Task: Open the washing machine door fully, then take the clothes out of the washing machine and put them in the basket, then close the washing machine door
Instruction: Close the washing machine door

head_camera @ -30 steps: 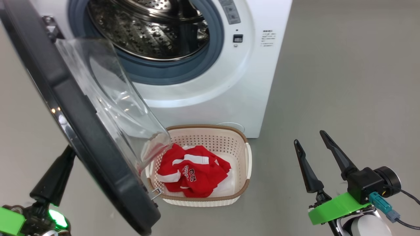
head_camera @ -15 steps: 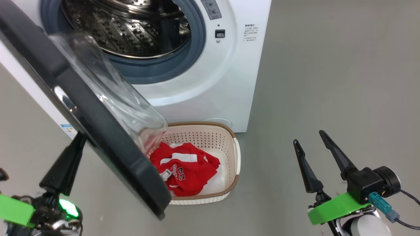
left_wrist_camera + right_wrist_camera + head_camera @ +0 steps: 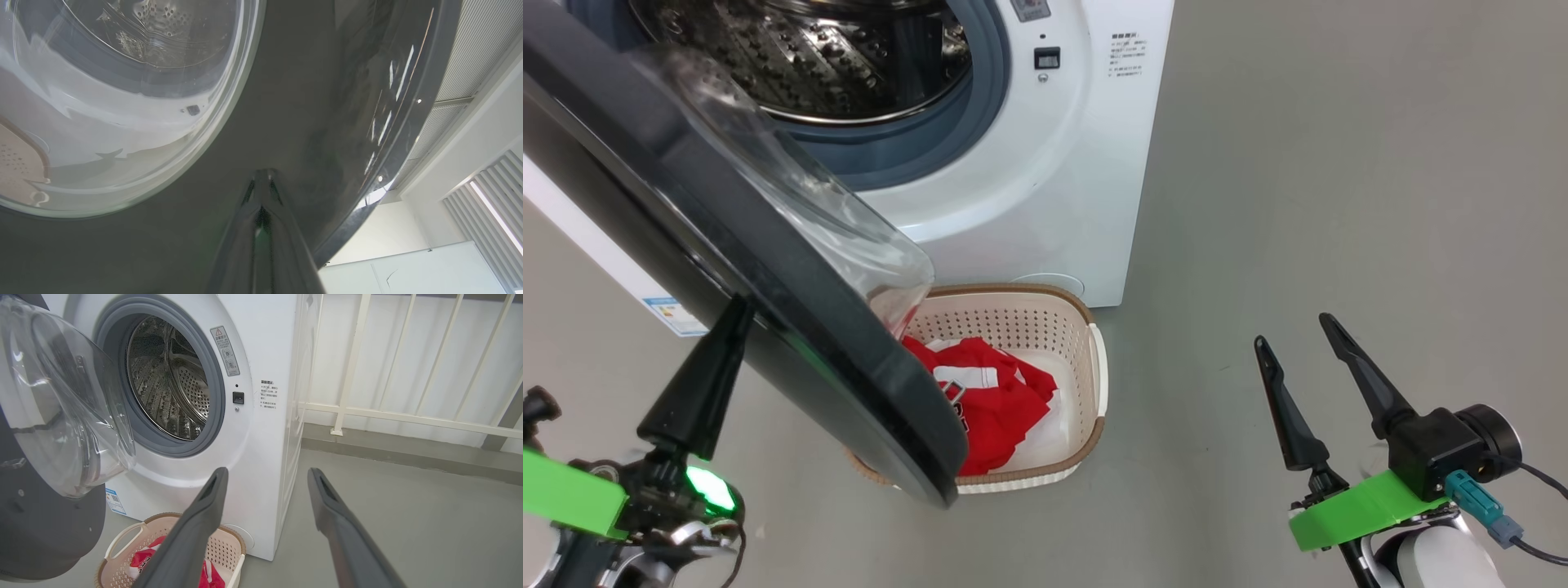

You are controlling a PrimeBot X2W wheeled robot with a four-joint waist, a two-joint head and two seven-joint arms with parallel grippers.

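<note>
Step in hand looks like the door close: the drum reads empty from here and the red clothes lie in the basket, which sits on the floor against the front of the washing machine. The washing machine door stands roughly half open, swung out over the basket's left side. Your left hand is fully shut, holds nothing, and has its tips pressed on the door's glossy black outer face, just outside the glass bowl in the wrist view. The right hand is spread wide, empty, over the floor well right of the basket. To do it well, push along the hinge arc rather than straight ahead. Put the contact out toward the free edge for leverage, because that face is slick and the tips could skate off. I can't tell the clearance between the door's lower edge and the basket rim, so go slow there. Finish with a firm press so the metal latch hook seats in the dark catch. For writing, there is a grey warning sticker with a red triangle, a small printed text block and a blue label low on the side. All are too small to read, and the lettering on the clothes is partly hidden.
</note>
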